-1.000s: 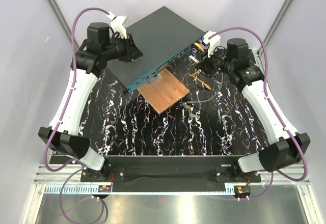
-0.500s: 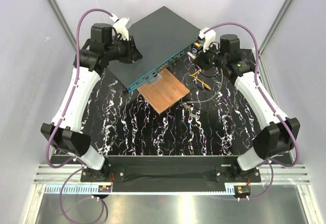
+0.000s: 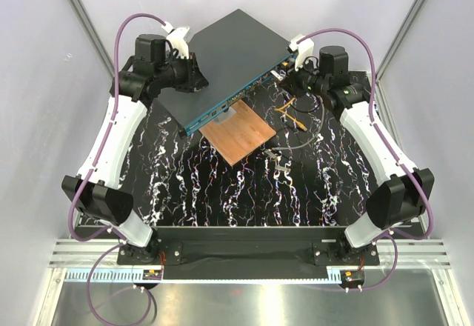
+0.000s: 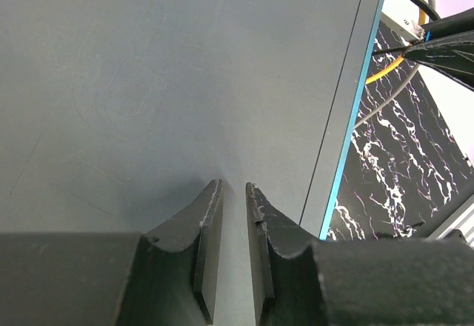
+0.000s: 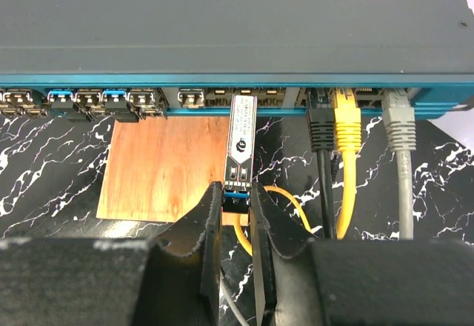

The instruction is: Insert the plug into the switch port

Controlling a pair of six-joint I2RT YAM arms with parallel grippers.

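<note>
The plug [image 5: 238,144], a slim metal transceiver module with a blue-tipped tail, stands nose-first at the mouth of a switch port [image 5: 243,101] on the teal front face [image 5: 74,89] of the network switch [image 5: 222,15]. Nearly all of its labelled body is outside the socket. Whether the tip has entered or only touches the opening cannot be told. By this showing the job is lined up but not finished: the module has yet to be pushed home and let go.

The right gripper [image 5: 235,194] is clamped on the plug's tail end, one finger on each side, with the module pointing straight at the port row. Seen from above, the right arm reaches up along the table's right side and bends inward to the switch's front corner.

To the right of the plug, black [image 5: 321,133], yellow [image 5: 346,130] and grey [image 5: 400,130] patch cables are already seated in neighbouring ports. A copper-brown plate [image 5: 159,167] lies on the marbled tabletop [image 5: 44,185] just before the switch.

The left gripper [image 4: 233,193] rests on the switch's flat lid near the middle, its fingers drawn almost together with a thin slit between them and gripping nothing, apparently steadying the box.
</note>
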